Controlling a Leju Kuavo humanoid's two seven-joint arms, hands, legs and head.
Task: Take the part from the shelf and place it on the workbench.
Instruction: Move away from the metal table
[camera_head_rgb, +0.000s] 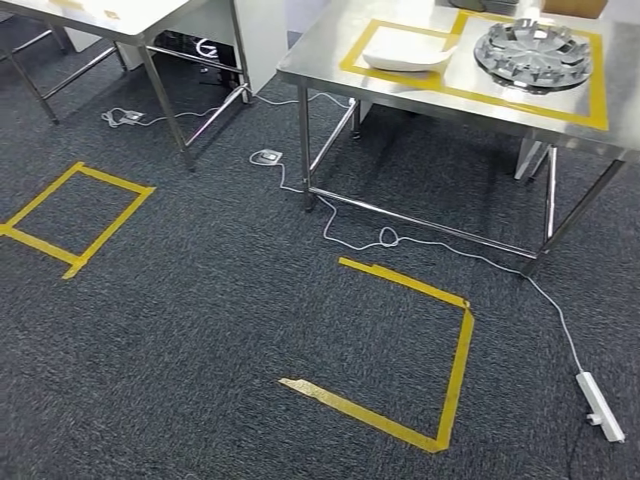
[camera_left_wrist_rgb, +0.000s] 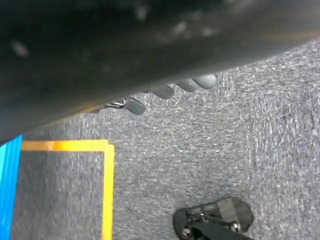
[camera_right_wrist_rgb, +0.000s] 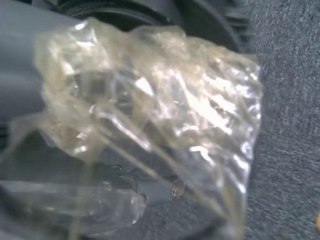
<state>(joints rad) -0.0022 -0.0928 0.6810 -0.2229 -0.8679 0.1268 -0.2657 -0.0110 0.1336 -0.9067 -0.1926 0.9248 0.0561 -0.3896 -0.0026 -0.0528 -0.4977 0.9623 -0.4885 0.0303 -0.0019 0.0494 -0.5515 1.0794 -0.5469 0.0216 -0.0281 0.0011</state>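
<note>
Part (camera_right_wrist_rgb: 151, 115), clear crinkled plastic bag with something dark inside, sits in right hand (camera_right_wrist_rgb: 22, 100) close to the wrist camera; hand grips it, fingers mostly hidden by the bag. Left hand (camera_left_wrist_rgb: 170, 90) hangs over carpet (camera_head_rgb: 226, 330), fingertips in a row; cannot tell whether it's closed or holding anything. Yellow tape outline (camera_head_rgb: 423, 350) on floor ahead. Beyond it, steel counter (camera_head_rgb: 324, 55) with taped zones, white tray (camera_head_rgb: 404, 50), grey finned disc (camera_head_rgb: 532, 52). Judged step: carry phase. Next: walk to outline, raise arm, set part on counter.
</note>
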